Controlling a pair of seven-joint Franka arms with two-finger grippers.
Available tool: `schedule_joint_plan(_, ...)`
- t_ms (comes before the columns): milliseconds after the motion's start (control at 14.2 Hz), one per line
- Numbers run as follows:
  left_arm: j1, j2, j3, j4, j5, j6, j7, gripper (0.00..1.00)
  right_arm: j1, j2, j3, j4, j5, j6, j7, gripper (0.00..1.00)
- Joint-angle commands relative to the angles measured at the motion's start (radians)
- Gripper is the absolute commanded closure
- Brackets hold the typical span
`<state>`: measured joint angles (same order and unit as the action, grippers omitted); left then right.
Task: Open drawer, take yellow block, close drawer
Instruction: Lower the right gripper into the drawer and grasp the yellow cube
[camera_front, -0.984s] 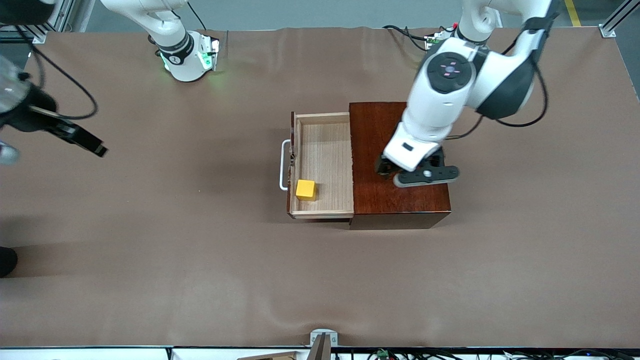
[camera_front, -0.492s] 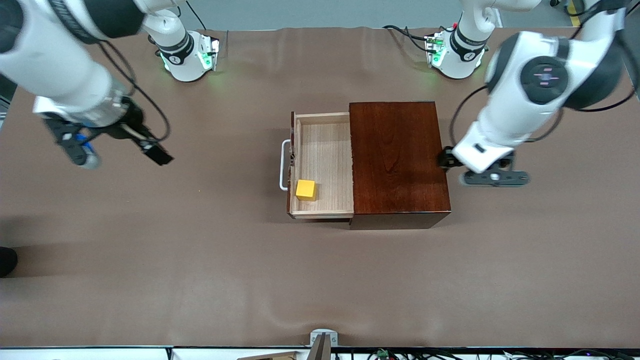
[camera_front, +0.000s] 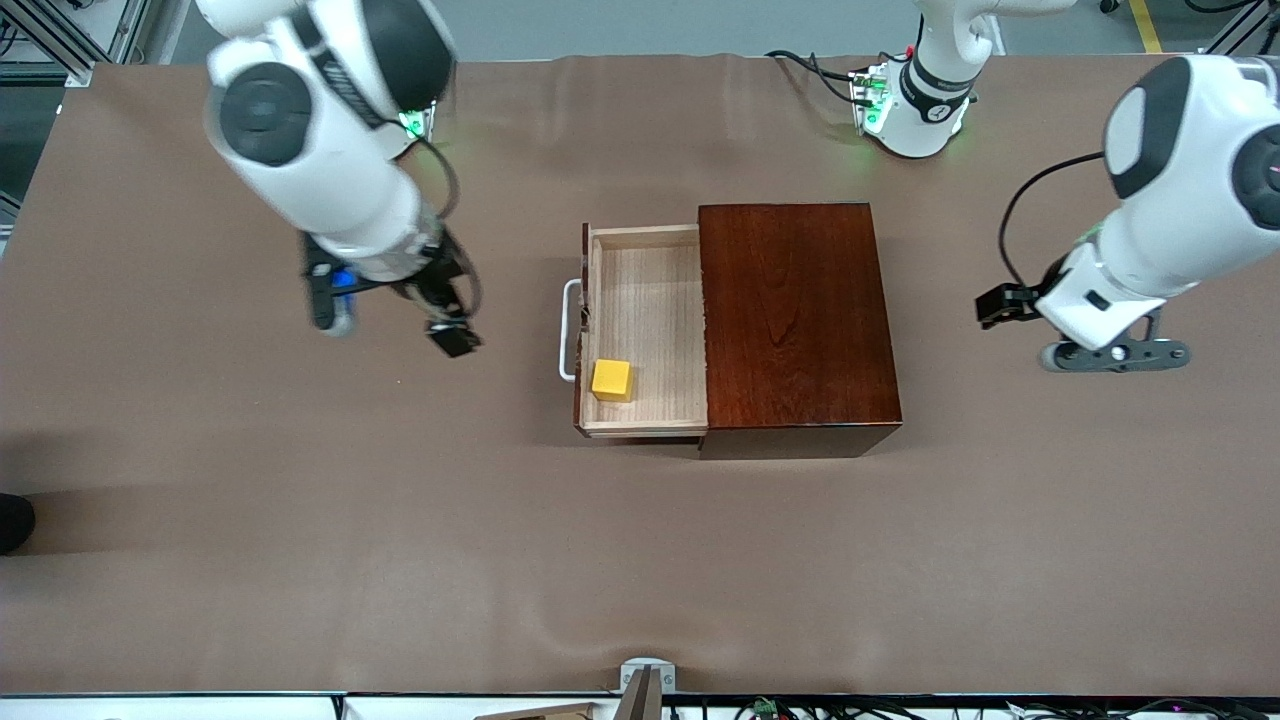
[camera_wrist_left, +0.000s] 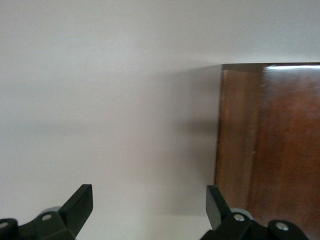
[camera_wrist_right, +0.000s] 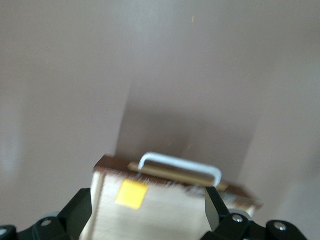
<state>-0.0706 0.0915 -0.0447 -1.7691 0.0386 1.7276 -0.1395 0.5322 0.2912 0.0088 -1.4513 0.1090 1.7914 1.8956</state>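
Observation:
The drawer (camera_front: 650, 290) of pale wood stands pulled out of the dark reddish-brown box (camera_front: 795, 320), its white handle (camera_front: 569, 330) toward the right arm's end. The yellow block (camera_front: 611, 380) lies in the drawer, in the corner by the handle nearer the front camera. My right gripper (camera_front: 392, 322) hangs open over the table beside the handle. Its wrist view shows the block (camera_wrist_right: 131, 193), the handle (camera_wrist_right: 180, 166) and the drawer (camera_wrist_right: 170, 212) between the open jaws (camera_wrist_right: 148, 212). My left gripper (camera_front: 1110, 355) is open over the table past the box, which shows (camera_wrist_left: 270, 140) beside its jaws (camera_wrist_left: 147, 205).
Brown cloth (camera_front: 640, 560) covers the whole table. The two arm bases (camera_front: 385, 125) (camera_front: 915, 110) stand along the edge farthest from the front camera. A small bracket (camera_front: 645, 685) sits at the edge nearest that camera.
The right arm has swung in from its end of the table to beside the drawer handle. The left arm has left the box top and moved off toward its own end.

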Motion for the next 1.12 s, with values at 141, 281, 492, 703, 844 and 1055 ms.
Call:
schedule_joint_plan(141,0.045,-0.081,-0.011,-0.062,-0.022,-0.011,0.026,0.0,0.132,0.17,-0.012,0.15,0.008,0.106,0.267,0.0)
schedule_joint_plan(281,0.043,-0.142,-0.011,-0.098,-0.028,-0.007,0.024,0.0,0.15,0.218,-0.013,0.163,0.006,0.121,0.286,0.0)
schedule_joint_plan(492,0.034,-0.17,-0.012,-0.083,-0.059,-0.011,0.038,0.0,0.152,0.275,-0.013,0.161,0.001,0.16,0.286,0.0)
schedule_joint_plan(703,0.032,-0.158,-0.035,0.005,-0.051,-0.077,0.1,0.0,0.147,0.318,-0.015,0.154,-0.002,0.207,0.283,0.0)
schedule_joint_plan(844,0.031,-0.148,-0.037,0.036,-0.04,-0.082,0.1,0.0,0.146,0.342,-0.018,0.151,-0.006,0.227,0.283,0.0)
schedule_joint_plan(1055,0.029,-0.104,-0.043,0.126,-0.02,-0.101,0.1,0.0,0.144,0.364,-0.018,0.131,-0.026,0.273,0.283,0.0)
